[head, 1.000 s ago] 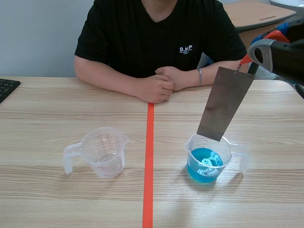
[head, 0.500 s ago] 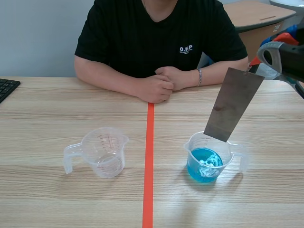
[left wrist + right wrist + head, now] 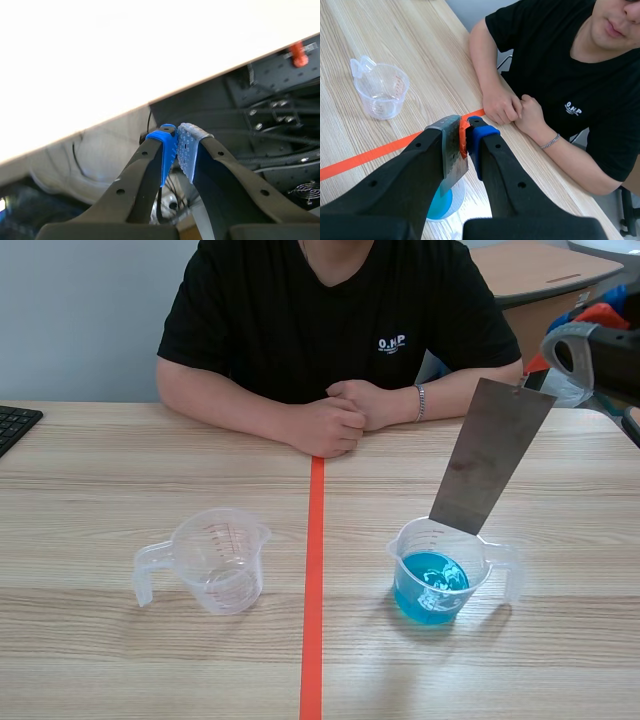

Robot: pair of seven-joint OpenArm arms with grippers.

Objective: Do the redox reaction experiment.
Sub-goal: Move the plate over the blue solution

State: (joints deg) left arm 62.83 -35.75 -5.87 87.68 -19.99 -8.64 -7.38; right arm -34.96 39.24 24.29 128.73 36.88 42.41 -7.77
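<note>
Grey metal plate, thin, rectangular, tilted; upper end hanging from the tip of a red clip, the clip pinched between the pads of the right gripper, clamped tight on it; lower edge at the far rim of the filled measuring cup, contact with that rim not determinable, no part yet in the liquid. Filled measuring cup: clear plastic, handled, upright on the counter, right of the orange-red tape line, part-full of blue solution. Empty measuring cup: same pattern, left of the line, well apart from the first. Left gripper: pads pressed together on nothing, facing cabling away from the cups, absent from the scene view. Person's clasped hands resting at the counter's far side; keyboard at its far left edge. Hazards, as judged: hold at one end only, hence possible swing or slip of the plate on descent; slanted entry against the rim, hence tipping of the light cup and spilled solution; release from height, hence splash toward the person.
</note>
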